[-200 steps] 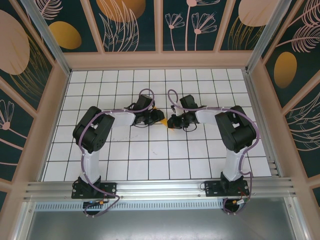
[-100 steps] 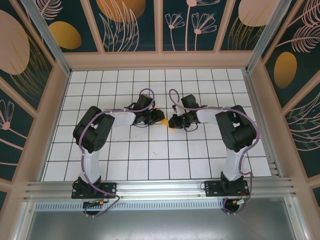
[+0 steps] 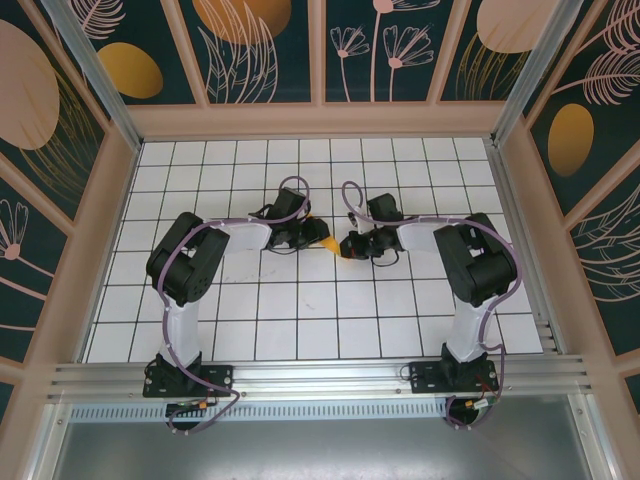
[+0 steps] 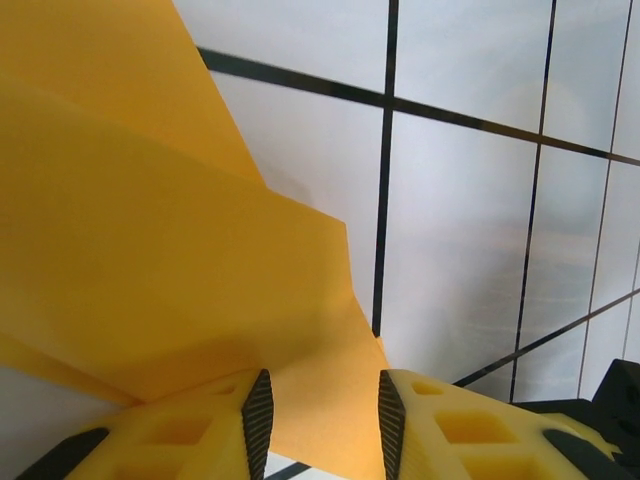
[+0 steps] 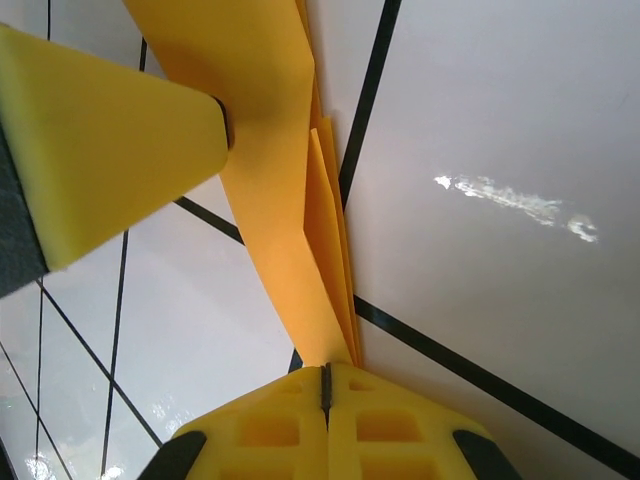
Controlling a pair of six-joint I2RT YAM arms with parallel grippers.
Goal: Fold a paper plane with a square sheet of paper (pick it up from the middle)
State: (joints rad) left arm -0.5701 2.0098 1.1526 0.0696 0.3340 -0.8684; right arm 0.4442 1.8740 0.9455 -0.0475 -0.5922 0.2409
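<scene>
White table (image 3: 300,300) with black grid lines, boxed in by dark walls (image 3: 80,120) painted with leaves, flowers and orange ovals. Near the middle of the table, right between the two arms: folded paper (image 3: 336,247), orange-yellow, thin, in several layers. Hard to tell whether lifted a bit or lying flat on the tiles.

Right gripper (image 5: 325,385): fingers pressed tight together on one end of the folded paper (image 5: 270,150), with no gap at all. Most likely pinched there to hold the layers in one bunch and stop the whole thing from sliding about.

Left gripper (image 4: 322,400): fingers only a little apart, a narrow gap, with a flap of the folded paper (image 4: 150,250) showing in that gap. Not squeezed shut on it. Seen from the right wrist, one left finger (image 5: 100,150) touching the side of the long paper strip. Probably put there to push a fold over or press a crease down against the pinched end.

From above, left gripper (image 3: 317,233) and right gripper (image 3: 351,243) very near each other, tips pointing inward at the paper, likely to work on the same small fold from two sides.

No brand names, labels or words to read anywhere, just the painted shapes on the walls.
</scene>
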